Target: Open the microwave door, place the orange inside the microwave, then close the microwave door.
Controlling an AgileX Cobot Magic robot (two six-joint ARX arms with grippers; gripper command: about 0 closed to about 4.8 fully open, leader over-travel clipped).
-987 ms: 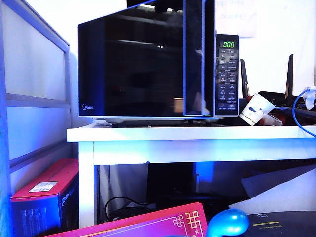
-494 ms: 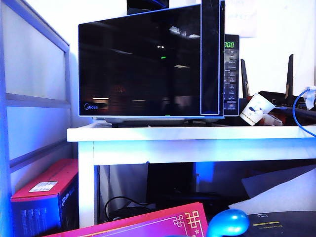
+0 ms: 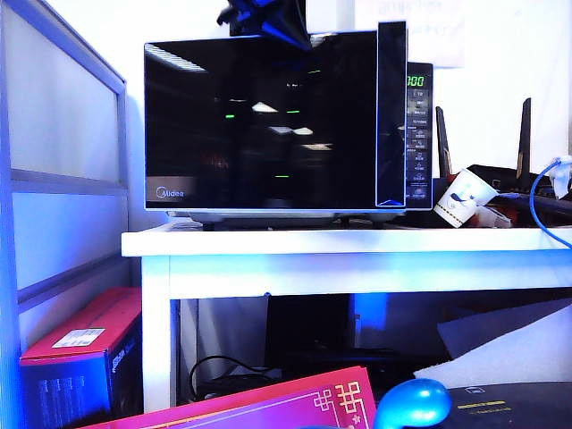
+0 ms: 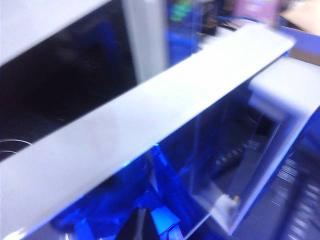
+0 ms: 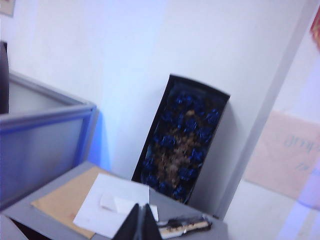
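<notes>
The microwave (image 3: pixel 418 134) stands on the white table, its green display lit. The microwave door (image 3: pixel 259 125) is a glossy black panel that is still slightly ajar, its handle strip (image 3: pixel 391 116) beside the button panel. The orange is in no view. A dark part of the left arm (image 3: pixel 264 22) shows just above the microwave's top edge. In the blurred left wrist view the left gripper (image 4: pixel 142 210) is shut and empty, facing the door (image 4: pixel 65 75) and the table edge (image 4: pixel 150 115). The right gripper (image 5: pixel 140 206) is shut and empty, away from the microwave and facing a wall.
The white table (image 3: pixel 340 241) also carries a paper cup (image 3: pixel 465 198), a black router with antennas (image 3: pixel 523 134) and a blue cable (image 3: pixel 541 201). A red box (image 3: pixel 85 344) lies underneath, with a frosted partition (image 3: pixel 63 179) at the left. The right wrist view shows a flower box (image 5: pixel 182 140) and papers (image 5: pixel 112 202).
The door has swung from wider open to slightly ajar, its handle strip moving right. The dark arm part above the microwave has come lower into view.
</notes>
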